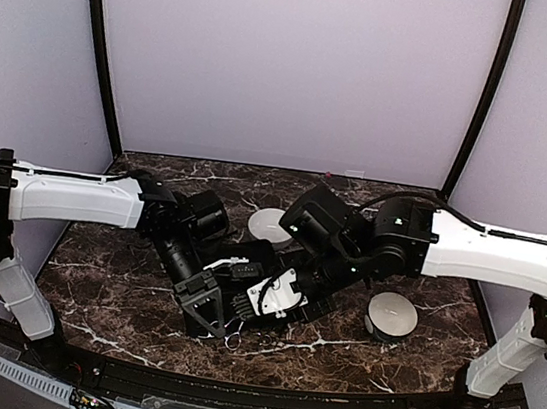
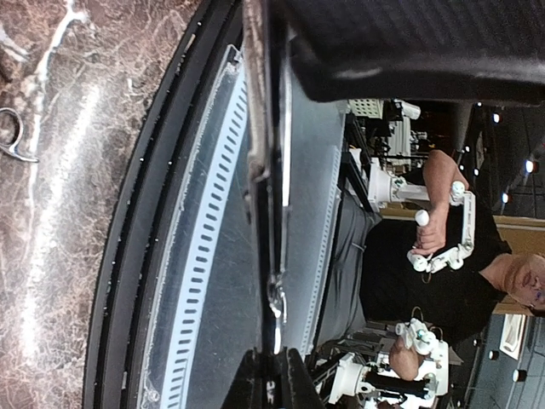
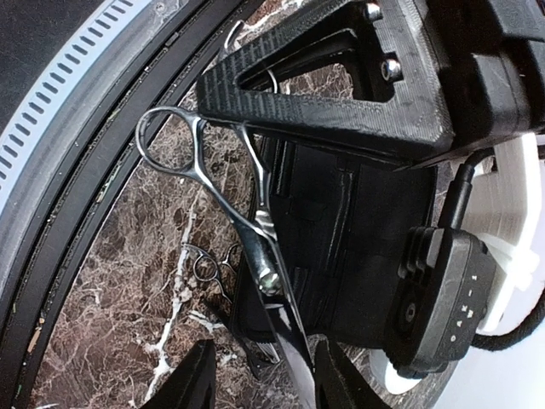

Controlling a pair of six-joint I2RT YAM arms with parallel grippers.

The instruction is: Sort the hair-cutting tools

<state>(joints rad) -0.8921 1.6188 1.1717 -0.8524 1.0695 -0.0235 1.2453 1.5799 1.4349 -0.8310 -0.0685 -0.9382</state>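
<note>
Silver scissors point(image 3: 255, 230) with ring handles hang above the marble table between both grippers. My left gripper point(image 2: 274, 362) is shut on them, and they show edge-on in the left wrist view point(image 2: 278, 298). Its black triangular finger point(image 3: 324, 94) crosses the scissors' handle end in the right wrist view. My right gripper point(image 3: 260, 375) is open, with the scissors' blade between its wide-apart fingers, close to the right one. A second pair of scissors point(image 3: 209, 268) lies on the table below, beside a black comb-like stick point(image 3: 277, 348). In the top view both grippers meet at the table's front middle point(image 1: 230, 305).
A flat black case point(image 1: 256, 263) lies under the two grippers and also shows in the right wrist view point(image 3: 341, 230). One white bowl point(image 1: 271, 226) stands behind it and another point(image 1: 392, 314) to the right. The table's black front rim point(image 3: 102, 162) is close by.
</note>
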